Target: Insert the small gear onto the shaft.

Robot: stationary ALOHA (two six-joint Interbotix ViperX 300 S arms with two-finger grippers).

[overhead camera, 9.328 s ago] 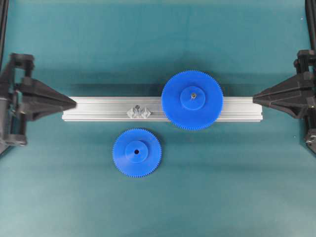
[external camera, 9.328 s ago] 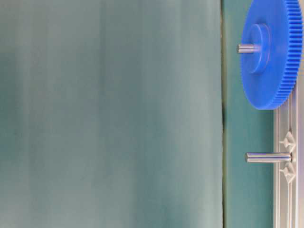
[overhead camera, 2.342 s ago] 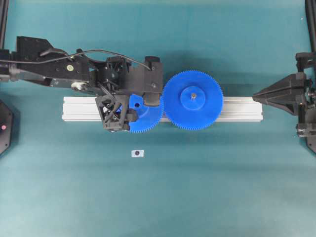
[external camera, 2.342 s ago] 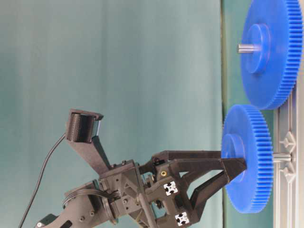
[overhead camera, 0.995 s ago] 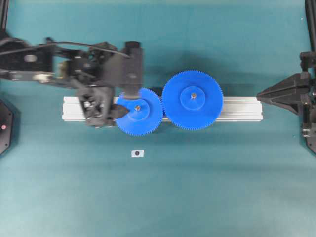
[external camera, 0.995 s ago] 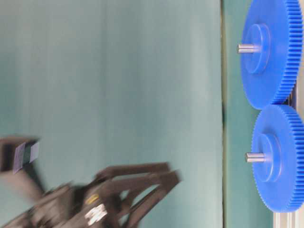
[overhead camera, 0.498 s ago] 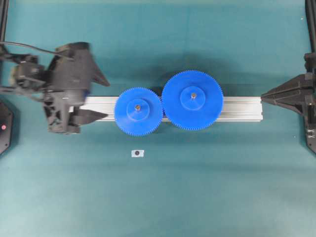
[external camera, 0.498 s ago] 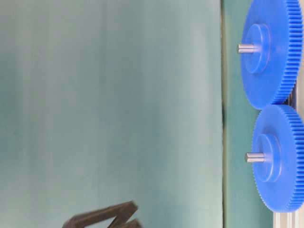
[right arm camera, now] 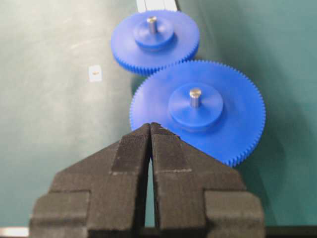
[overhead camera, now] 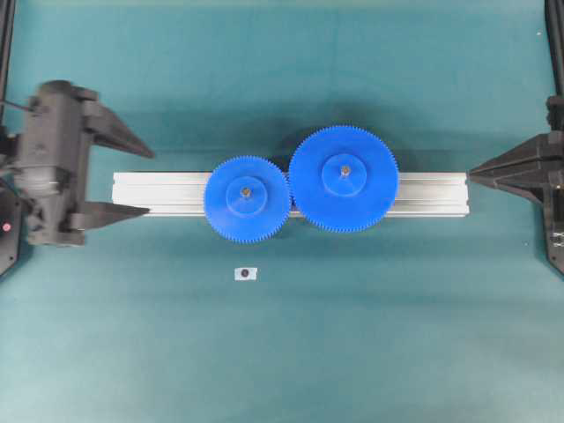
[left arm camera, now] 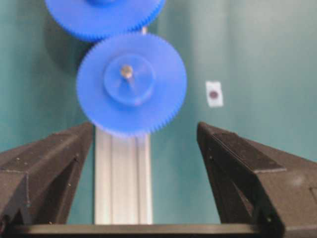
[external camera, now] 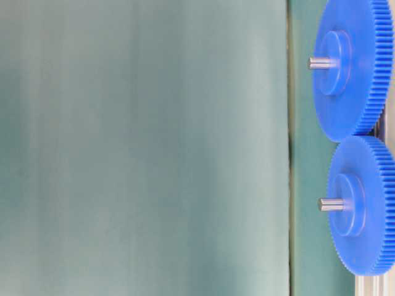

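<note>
Overhead exterior view shows the left gripper (overhead camera: 132, 182) at the left end of the scene with its black fingers (overhead camera: 113, 211) spread wide apart and holding nothing; its tips lie just beside the left end of the long silver aluminium rail (overhead camera: 159, 194). From the left wrist camera, the fingers (left arm camera: 47, 163) frame the rail (left arm camera: 123, 178) with a broad gap between them. The right gripper (overhead camera: 476, 175) sits at the far right, just off the rail's right end, its fingers (right arm camera: 163, 153) pressed together with nothing between them.

Out on the rail, the small gear (overhead camera: 247, 199), a blue plastic toothed disc with a raised round hub, sits seated on the shaft (overhead camera: 246, 189), a thin metal pin poking through the hub's centre. At table level the pin (external camera: 330, 204) stands clear of the hub. The gear's teeth meet those of the larger blue toothed gear (overhead camera: 344, 179) on its right. A tiny white square tag with a dark dot (overhead camera: 245, 274) lies on the teal mat (overhead camera: 397, 335), near the small gear.
</note>
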